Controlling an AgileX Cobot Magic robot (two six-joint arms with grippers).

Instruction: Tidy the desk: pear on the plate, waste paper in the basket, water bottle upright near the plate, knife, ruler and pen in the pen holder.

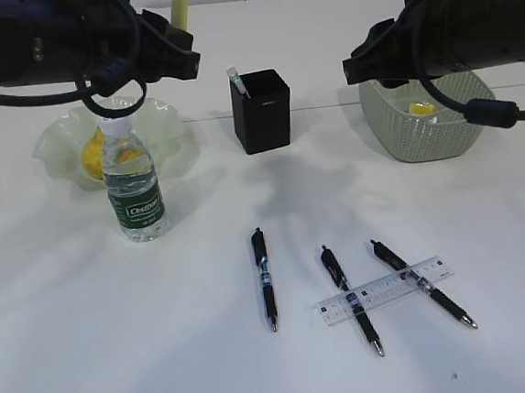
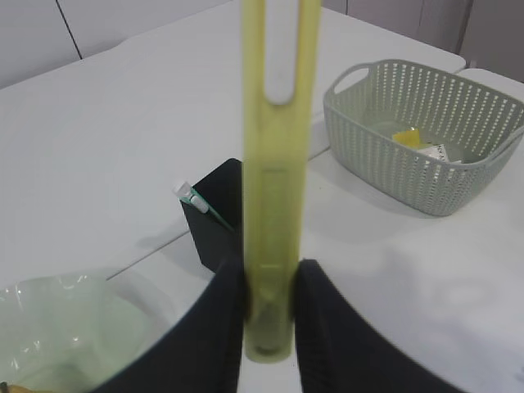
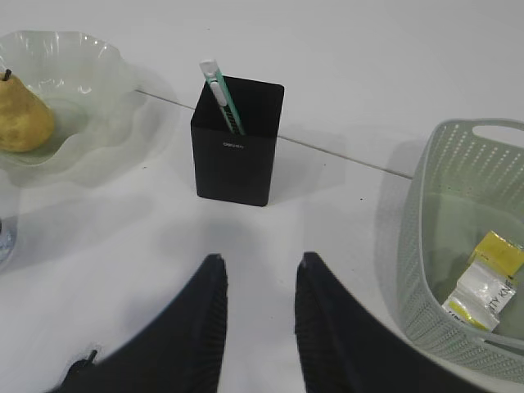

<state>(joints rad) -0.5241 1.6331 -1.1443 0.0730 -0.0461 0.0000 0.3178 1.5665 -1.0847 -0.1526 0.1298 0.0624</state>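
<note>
My left gripper point(image 2: 268, 270) is shut on a yellow translucent knife point(image 2: 277, 172), held upright above the plate point(image 1: 55, 141) and left of the black pen holder point(image 1: 262, 114). A teal-and-white stick point(image 3: 223, 102) stands in the holder. The pear point(image 3: 23, 115) lies on the plate, and the water bottle point(image 1: 133, 185) stands upright in front of it. My right gripper point(image 3: 260, 260) hangs open and empty, high between the holder and the green basket point(image 1: 422, 127), which holds waste paper point(image 3: 483, 278). The clear ruler point(image 1: 384, 290) lies across two of three pens point(image 1: 265, 279) on the desk's front.
The white desk point(image 1: 91, 340) has a seam line running behind the pen holder. Both dark arms span the top of the exterior view, above the plate and the basket.
</note>
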